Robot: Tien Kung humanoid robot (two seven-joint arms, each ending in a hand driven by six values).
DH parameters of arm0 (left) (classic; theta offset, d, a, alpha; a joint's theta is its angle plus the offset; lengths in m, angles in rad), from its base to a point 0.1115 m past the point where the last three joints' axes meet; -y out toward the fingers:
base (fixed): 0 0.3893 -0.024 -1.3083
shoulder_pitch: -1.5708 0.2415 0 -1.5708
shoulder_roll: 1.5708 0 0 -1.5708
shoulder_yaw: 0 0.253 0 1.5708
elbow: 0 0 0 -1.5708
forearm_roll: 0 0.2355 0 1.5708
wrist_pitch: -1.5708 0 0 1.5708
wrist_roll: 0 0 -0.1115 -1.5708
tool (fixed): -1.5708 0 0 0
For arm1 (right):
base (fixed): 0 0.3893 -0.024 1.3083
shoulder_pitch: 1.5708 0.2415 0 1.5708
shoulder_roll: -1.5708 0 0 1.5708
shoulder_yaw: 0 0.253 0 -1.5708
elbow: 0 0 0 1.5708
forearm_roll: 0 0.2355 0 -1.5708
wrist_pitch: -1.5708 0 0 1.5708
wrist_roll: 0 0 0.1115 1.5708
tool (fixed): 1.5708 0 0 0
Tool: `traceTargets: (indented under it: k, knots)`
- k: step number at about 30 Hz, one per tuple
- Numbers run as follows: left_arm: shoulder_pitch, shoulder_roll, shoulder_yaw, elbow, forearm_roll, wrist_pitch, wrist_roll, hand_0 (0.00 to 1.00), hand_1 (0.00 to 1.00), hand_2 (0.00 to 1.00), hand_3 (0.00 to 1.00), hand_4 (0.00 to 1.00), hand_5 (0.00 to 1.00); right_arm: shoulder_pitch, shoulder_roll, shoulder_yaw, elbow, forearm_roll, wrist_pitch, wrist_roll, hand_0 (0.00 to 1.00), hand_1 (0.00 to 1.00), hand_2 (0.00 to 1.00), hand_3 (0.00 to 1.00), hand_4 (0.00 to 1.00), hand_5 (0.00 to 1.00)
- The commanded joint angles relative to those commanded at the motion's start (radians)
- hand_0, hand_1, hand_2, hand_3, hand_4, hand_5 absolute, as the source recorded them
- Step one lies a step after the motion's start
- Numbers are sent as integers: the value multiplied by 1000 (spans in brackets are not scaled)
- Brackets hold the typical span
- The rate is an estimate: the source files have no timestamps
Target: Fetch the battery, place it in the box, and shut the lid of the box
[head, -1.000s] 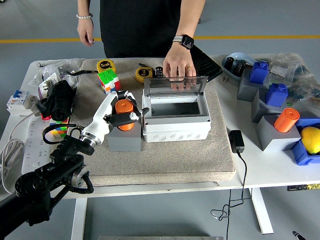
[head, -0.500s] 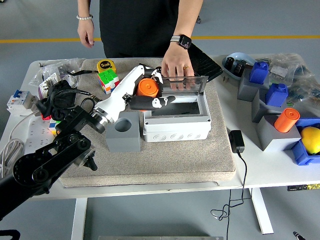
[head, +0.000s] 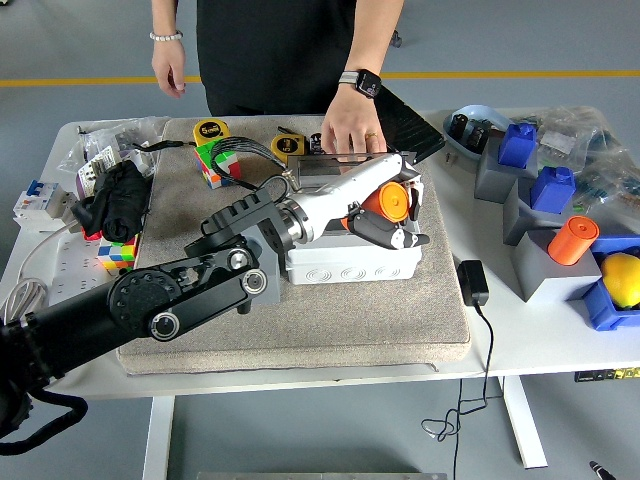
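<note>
Progress: fetch looks done, place is in hand, lid close not started

Left hand, white shell with black fingers, is clenched around the orange cylindrical battery and holds it over the right part of the light grey plastic box, above the open cavity. Battery is tilted, flat end facing right and toward the camera. Can't tell whether its lower end has already entered the cavity, since arm and fingers cover most of the opening. Judging by the grip, it's not released yet

The clear hinged lid stands up at the far edge of the box, open. A person's hand with a dark wristwatch rests on the lid's top edge from the far side, seemingly steadying it

The grey block holder to the left of the box is mostly hidden behind the black forearm, can't see its socket from here

Left to do: lower the battery fully in, let go, pull the hand out, then swing the lid toward the near side and press it shut. The person's hand needs to be clear of the lid before that

Fingers wrap the battery from below and the near side, thumb side hidden. No spare opening visible, a firm grasp

Right arm is out of view. A second orange cylinder sits in a grey block far right on the white table, untouched
</note>
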Motion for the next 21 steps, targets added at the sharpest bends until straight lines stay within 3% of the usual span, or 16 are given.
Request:
traceTargets:
  k: [4,6,7,12,13,18,19,21]
  knots:
    - [-34,-43,30,67,-1,6,22,86,95,135,184,375,2,0,0,-4,0,4,-1,1,663,636,634,532,861,414]
    - [-50,-45,39,103,4,15,31,86,95,135,184,375,2,0,0,-8,0,6,0,1,663,636,634,532,861,414]
    - [-55,-45,43,116,3,20,31,89,104,150,196,830,2,0,-1,-8,0,6,-1,1,663,636,631,532,859,412]
    - [-78,-45,71,195,-29,46,19,89,104,150,196,830,2,1,-2,-12,0,7,-3,3,663,636,631,532,859,412]
    - [-78,-45,74,202,-30,47,19,101,112,157,210,936,2,1,-2,-11,1,5,-4,3,663,636,631,531,859,411]
    - [-71,-45,82,220,-36,46,22,101,112,157,210,936,2,0,-2,-10,2,3,-6,4,663,636,631,531,859,411]
    - [-69,-45,83,222,-37,46,22,164,176,208,263,963,16,0,-2,-9,2,1,-6,4,665,636,631,531,858,411]
    - [-67,-45,85,225,-37,46,21,164,176,208,263,963,16,0,-2,-8,3,-1,-7,4,665,636,631,531,858,411]
